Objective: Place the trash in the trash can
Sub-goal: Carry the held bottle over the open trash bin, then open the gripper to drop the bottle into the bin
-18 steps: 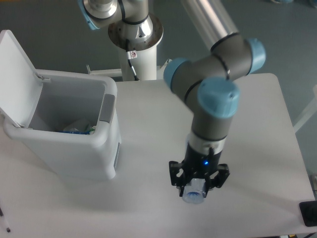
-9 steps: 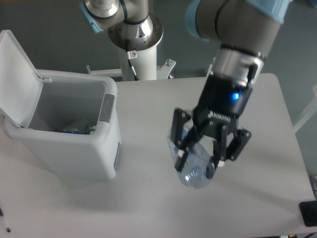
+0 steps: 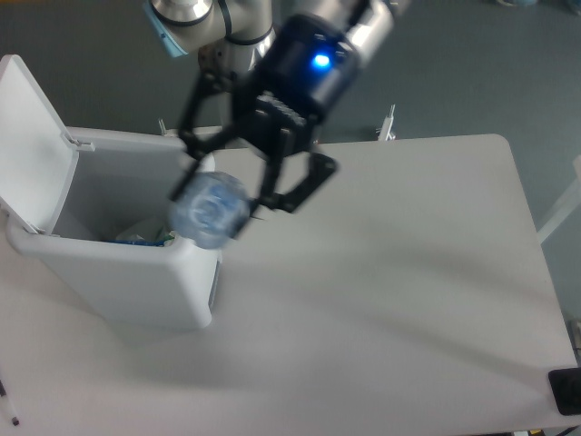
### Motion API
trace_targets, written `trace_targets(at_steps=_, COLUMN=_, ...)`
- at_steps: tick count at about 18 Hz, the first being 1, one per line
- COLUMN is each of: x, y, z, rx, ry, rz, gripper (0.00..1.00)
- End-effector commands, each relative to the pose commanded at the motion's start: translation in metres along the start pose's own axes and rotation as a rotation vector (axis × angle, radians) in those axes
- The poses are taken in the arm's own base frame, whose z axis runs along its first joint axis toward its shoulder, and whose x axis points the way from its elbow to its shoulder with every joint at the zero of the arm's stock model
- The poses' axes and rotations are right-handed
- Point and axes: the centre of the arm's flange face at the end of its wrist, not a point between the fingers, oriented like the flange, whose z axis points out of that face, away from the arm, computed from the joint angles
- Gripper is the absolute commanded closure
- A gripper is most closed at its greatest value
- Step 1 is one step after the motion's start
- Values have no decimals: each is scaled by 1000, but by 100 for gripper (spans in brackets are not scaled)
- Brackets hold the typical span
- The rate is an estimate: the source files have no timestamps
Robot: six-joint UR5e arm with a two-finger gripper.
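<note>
The pincer (image 3: 238,177) is clamped on the crushed water bottle (image 3: 210,209) and holds it high over the trash can's (image 3: 136,291) right rim at the surface's left edge — lid tipped back, wrapper (image 3: 145,233) already inside — probably for dropping in.

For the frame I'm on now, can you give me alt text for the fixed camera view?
A robot gripper holds a crushed clear plastic bottle above the right rim of an open white trash can on a white table. The can's lid stands open at the left, and a crumpled wrapper already lies inside.
</note>
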Motion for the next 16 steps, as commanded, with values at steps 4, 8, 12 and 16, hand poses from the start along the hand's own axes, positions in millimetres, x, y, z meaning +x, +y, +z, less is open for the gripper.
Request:
trace_targets(at_steps=4, x=35, y=46, z=23, rx=-47, ry=62, rz=141, gripper=73)
trace_targets(at_steps=8, x=29, y=50, z=27, rx=-50, ry=65, rz=178, gripper=0)
trace_targets(at_steps=12, x=19, y=50, z=20, rx=-44, ry=45, rz=171, gripper=0)
trace_targets(at_steps=16, x=-68, y=52, z=-52, rx=-3, ry=-146, rz=72, gripper=0)
